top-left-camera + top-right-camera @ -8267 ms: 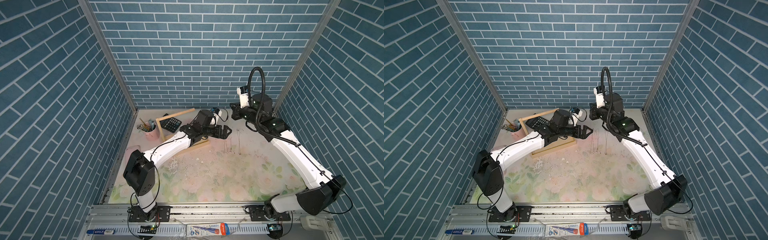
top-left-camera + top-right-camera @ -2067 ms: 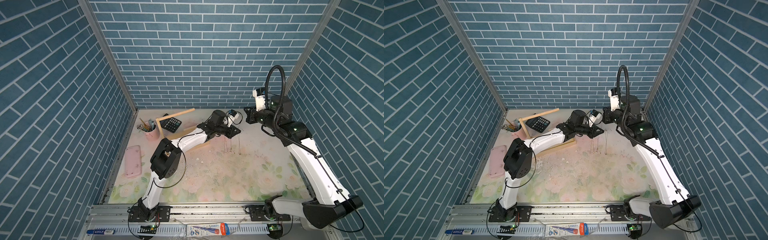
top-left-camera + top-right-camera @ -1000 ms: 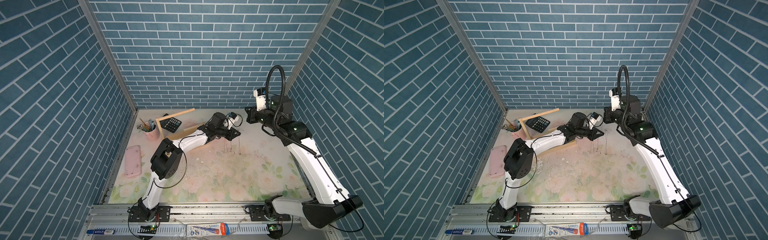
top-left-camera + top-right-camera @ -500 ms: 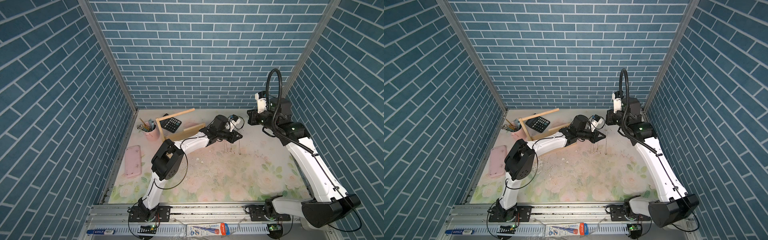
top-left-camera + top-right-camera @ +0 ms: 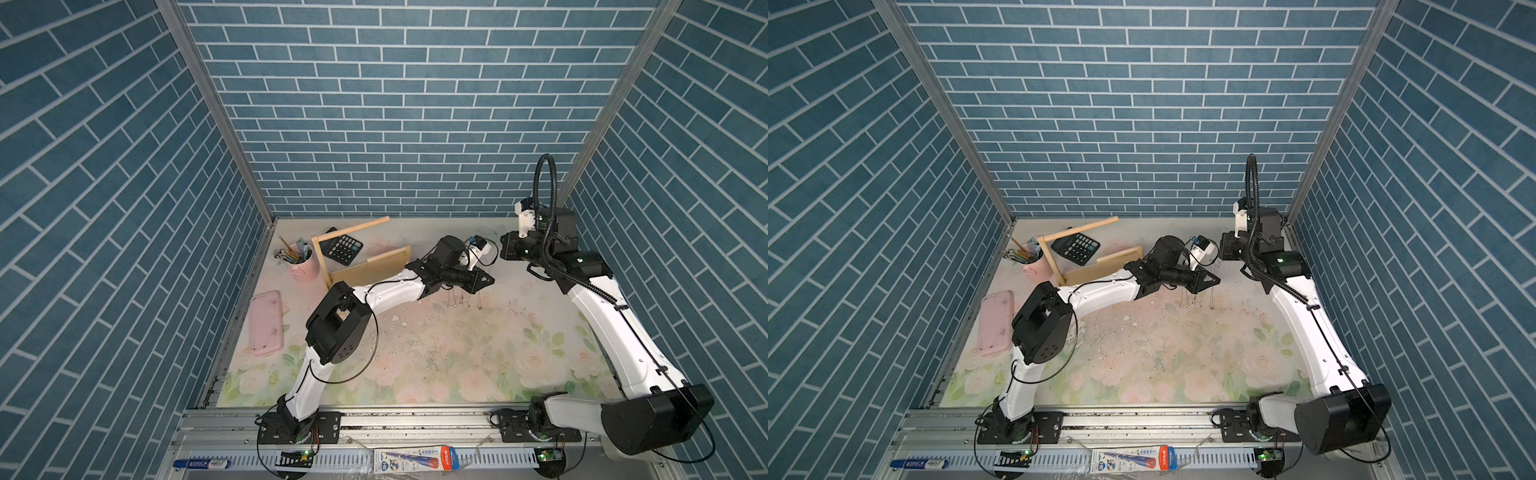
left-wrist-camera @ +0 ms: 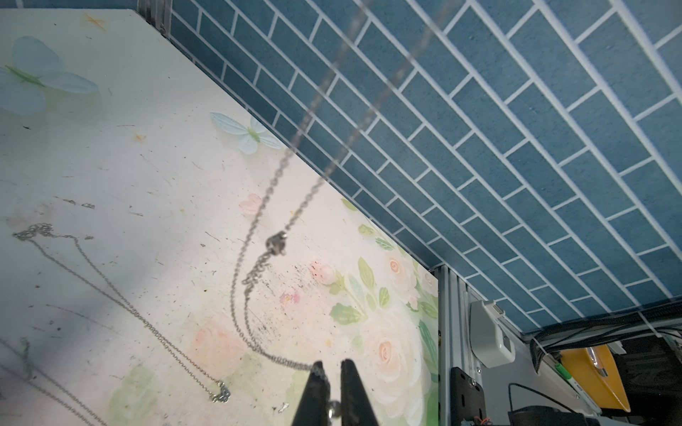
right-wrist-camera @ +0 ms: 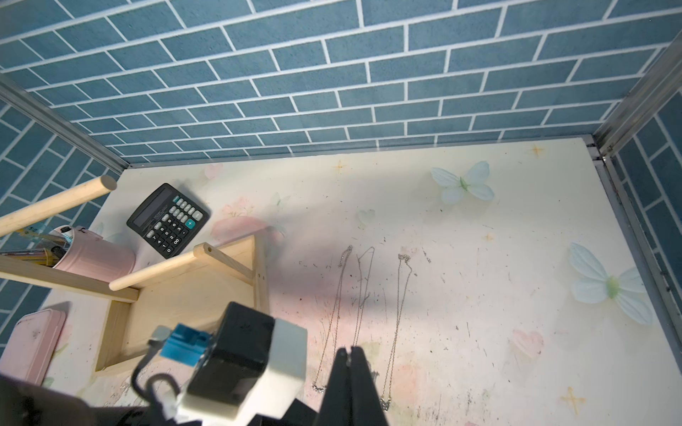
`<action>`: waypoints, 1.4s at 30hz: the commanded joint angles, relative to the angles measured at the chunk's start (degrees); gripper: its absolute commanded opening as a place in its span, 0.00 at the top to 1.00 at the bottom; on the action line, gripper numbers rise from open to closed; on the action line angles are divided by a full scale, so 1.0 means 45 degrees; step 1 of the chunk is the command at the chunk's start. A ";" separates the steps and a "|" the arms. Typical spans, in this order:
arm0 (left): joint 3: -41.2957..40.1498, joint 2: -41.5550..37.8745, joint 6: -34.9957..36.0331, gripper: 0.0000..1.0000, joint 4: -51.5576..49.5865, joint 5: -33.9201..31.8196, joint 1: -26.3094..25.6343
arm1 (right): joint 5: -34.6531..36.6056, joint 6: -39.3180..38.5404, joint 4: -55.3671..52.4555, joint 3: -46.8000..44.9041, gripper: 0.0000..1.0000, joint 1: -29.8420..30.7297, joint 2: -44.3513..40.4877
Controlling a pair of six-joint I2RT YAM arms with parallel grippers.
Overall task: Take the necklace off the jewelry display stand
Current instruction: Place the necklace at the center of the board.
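Note:
The jewelry display stand (image 5: 374,268) is pale wood and sits at the back left, its two dowel bars (image 7: 55,203) bare. My left gripper (image 6: 334,365) (image 5: 489,279) points right, past the stand, nearly shut on the thin silver necklace (image 6: 276,242). The chain leaves one fingertip (image 6: 318,369) and its two strands run blurred out of the left wrist view. My right gripper (image 7: 348,352) (image 5: 503,253) is shut and hovers close behind the left one. I cannot see whether it pinches any chain. Other necklaces (image 7: 396,321) (image 5: 461,297) lie stretched on the floral mat (image 5: 436,357).
A pink pencil cup (image 5: 305,270) and a black calculator (image 5: 343,249) stand by the stand at the back left. A pink case (image 5: 266,322) lies along the left wall. Blue brick walls (image 5: 415,124) close in three sides.
Over the last second my left gripper has reached a little further right and forward, away from the stand. My right gripper has drawn back slightly to the right. Both jaws look unchanged.

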 commanded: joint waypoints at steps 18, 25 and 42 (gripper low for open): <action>0.0424 0.1432 -0.1678 0.90 0.0495 -0.1113 -0.0784 | -0.0816 0.1234 0.0468 -0.1569 1.00 -0.1599 0.0100; 0.0372 0.1803 -0.2293 0.90 0.0666 -0.1665 -0.0900 | -0.1008 0.1376 0.0850 -0.1932 1.00 -0.1917 0.0565; 0.1272 0.3120 -0.4064 0.90 0.0328 -0.3684 -0.1497 | -0.1321 0.1407 0.1998 -0.1815 1.00 -0.2232 0.3100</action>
